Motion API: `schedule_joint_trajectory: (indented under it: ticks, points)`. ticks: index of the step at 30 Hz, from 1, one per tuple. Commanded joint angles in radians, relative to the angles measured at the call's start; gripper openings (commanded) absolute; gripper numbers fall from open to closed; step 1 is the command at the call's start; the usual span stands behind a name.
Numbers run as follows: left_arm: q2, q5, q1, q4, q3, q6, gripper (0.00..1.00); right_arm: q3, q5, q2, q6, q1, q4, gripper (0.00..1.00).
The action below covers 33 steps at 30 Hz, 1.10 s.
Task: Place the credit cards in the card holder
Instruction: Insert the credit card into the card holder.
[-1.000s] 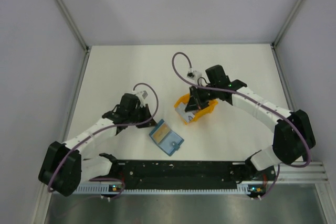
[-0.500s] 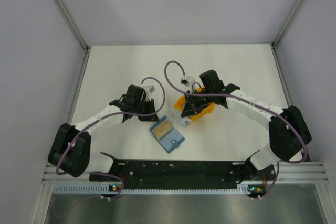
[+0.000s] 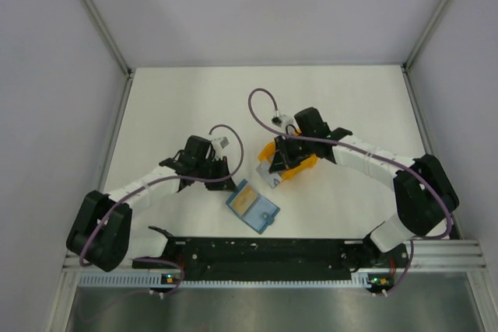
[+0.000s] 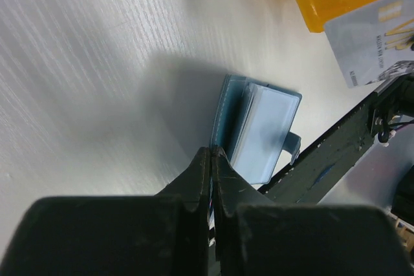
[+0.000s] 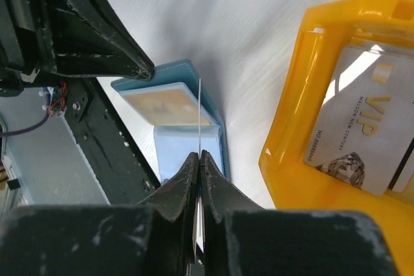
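Card holder [image 3: 251, 207] is tilted, one edge lifted off the bench [image 3: 171, 106], between the two arms and just beside the orange tray [image 5: 292, 114]; a yellowish card [image 5: 165, 105] already sits in its upper pocket, and the paler pocket below looks free; the right gripper [image 5: 199, 159] is clamped on a pale card [image 3: 271, 179], held beside the card holder, on the side of the tray, not yet over the pockets; another printed card [image 5: 362, 147] waits in the tray; the left gripper [image 4: 211, 159] has its fingers closed on the edge of the card holder, near one corner.

The step in hand looks to be sliding the pale card into a pocket; to do it well, the card's lower edge should meet the pocket mouth squarely, so turn the wrist until the card runs parallel to the opening; lay the card low towards the bench rather than stabbing straight down, since a steep card would likely bend or skid off the face; the card holder is light and will probably slide, so the left gripper ought to keep its hold near the corner, clear of the pocket; push slowly, and let go only once most of the card is inside.
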Motion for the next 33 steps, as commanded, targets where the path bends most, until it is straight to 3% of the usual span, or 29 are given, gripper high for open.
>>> schedule_joint_trajectory:
  ticks: [1,6,19,20,24,30,33]
  points:
    - [-0.057,-0.025,0.003,0.024,-0.014,-0.043,0.0,-0.029,0.061,-0.002,0.125,0.036,0.067,0.0]
    - [-0.139,-0.123,0.002,0.054,-0.07,-0.182,0.0,-0.104,0.114,-0.025,0.274,0.046,0.157,0.0]
    - [-0.479,-0.421,-0.037,-0.002,-0.267,-0.535,0.0,-0.072,0.348,-0.063,0.346,0.154,0.154,0.0]
    - [-0.491,-0.427,-0.035,-0.002,-0.273,-0.54,0.03,-0.069,0.36,-0.06,0.349,0.163,0.156,0.0]
    - [-0.511,-0.47,-0.035,-0.067,-0.239,-0.511,0.29,-0.086,0.363,-0.063,0.388,0.181,0.189,0.0]
    - [-0.534,-0.651,-0.035,-0.289,-0.085,-0.44,0.45,-0.141,0.337,-0.114,0.454,0.183,0.317,0.0]
    - [-0.58,-0.629,-0.035,-0.297,-0.041,-0.393,0.52,-0.169,0.305,-0.138,0.495,0.183,0.409,0.0]
